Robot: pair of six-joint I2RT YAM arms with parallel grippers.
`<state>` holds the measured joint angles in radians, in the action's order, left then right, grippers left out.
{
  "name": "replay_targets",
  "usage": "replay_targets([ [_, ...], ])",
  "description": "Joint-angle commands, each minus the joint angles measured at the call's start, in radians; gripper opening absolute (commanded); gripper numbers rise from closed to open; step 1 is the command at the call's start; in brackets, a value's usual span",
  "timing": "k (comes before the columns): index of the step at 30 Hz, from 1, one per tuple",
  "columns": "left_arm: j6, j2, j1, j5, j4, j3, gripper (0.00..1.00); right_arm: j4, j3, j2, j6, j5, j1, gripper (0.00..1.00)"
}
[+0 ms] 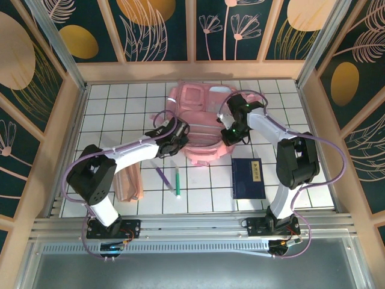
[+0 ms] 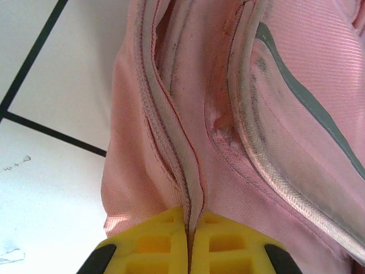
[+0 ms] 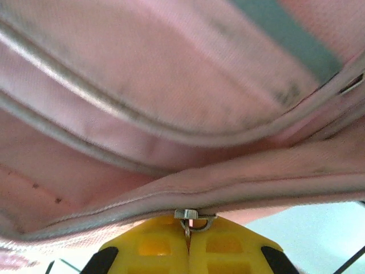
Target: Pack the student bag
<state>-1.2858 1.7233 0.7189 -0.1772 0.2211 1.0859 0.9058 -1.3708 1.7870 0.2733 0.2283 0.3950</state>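
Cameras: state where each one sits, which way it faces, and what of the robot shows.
Top external: above and behind the bases, facing down on the table; both arms, left gripper and right gripper at the student bag.
Left wrist: on the left arm, facing the bag's seam; yellow fingers shut on it.
Right wrist: on the right arm, facing the zipper pull pinched between its fingers.
Shared: the student bag.

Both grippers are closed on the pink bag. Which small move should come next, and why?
Probably the right gripper should slide the zipper pull along the student bag while the left gripper holds: the right pinches the metal pull, and the left pinches the seam fabric.
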Motion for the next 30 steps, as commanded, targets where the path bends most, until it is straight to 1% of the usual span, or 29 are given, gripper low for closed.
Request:
replay_targets([
  [1,-0.077,0.038,0.026,-0.077,-0.051,0.05,0.0,0.117,0.012,-0.035,-0.01,0.105,0.023,0.0],
  [3,-0.078,0.053,0.03,-0.122,-0.045,0.055,0.0,0.114,0.007,-0.053,-0.011,0.168,0.025,0.0],
  [5,-0.097,0.07,0.029,-0.145,-0.04,0.057,0.0,0.104,0.008,-0.061,-0.021,0.224,0.025,0.0],
  [7,-0.111,0.081,0.031,-0.134,-0.055,0.061,0.0,0.109,0.018,-0.053,-0.019,0.282,0.035,0.0],
  [11,-0.142,0.086,0.034,-0.085,-0.09,0.073,0.0,0.088,0.021,-0.017,-0.063,0.319,0.072,0.0],
  [14,-0.167,0.072,0.041,-0.062,-0.104,0.078,0.0,0.04,0.022,0.014,-0.131,0.356,0.121,0.0],
  [16,-0.188,0.055,0.048,-0.05,-0.113,0.077,0.0,-0.038,0.038,0.012,-0.211,0.362,0.169,0.0],
  [19,-0.218,0.043,0.055,-0.004,-0.14,0.077,0.0,-0.18,0.067,-0.003,-0.332,0.414,0.22,0.0],
  [20,-0.227,0.041,0.06,0.008,-0.147,0.078,0.0,-0.225,0.076,-0.006,-0.373,0.418,0.227,0.0],
  [23,-0.259,0.035,0.082,0.035,-0.171,0.08,0.0,-0.339,0.094,-0.003,-0.498,0.378,0.231,0.0],
  [25,-0.274,0.023,0.095,0.048,-0.181,0.077,0.0,-0.373,0.099,0.0,-0.526,0.333,0.227,0.0],
  [27,-0.274,-0.002,0.099,0.042,-0.176,0.062,0.0,-0.359,0.096,-0.003,-0.511,0.305,0.217,0.0],
  [29,-0.241,-0.058,0.094,-0.03,-0.147,0.03,0.0,-0.319,0.093,-0.014,-0.464,0.284,0.2,0.0],
  [30,-0.21,-0.088,0.085,-0.09,-0.111,0.012,0.04,-0.288,0.089,-0.021,-0.432,0.276,0.192,0.0],
])
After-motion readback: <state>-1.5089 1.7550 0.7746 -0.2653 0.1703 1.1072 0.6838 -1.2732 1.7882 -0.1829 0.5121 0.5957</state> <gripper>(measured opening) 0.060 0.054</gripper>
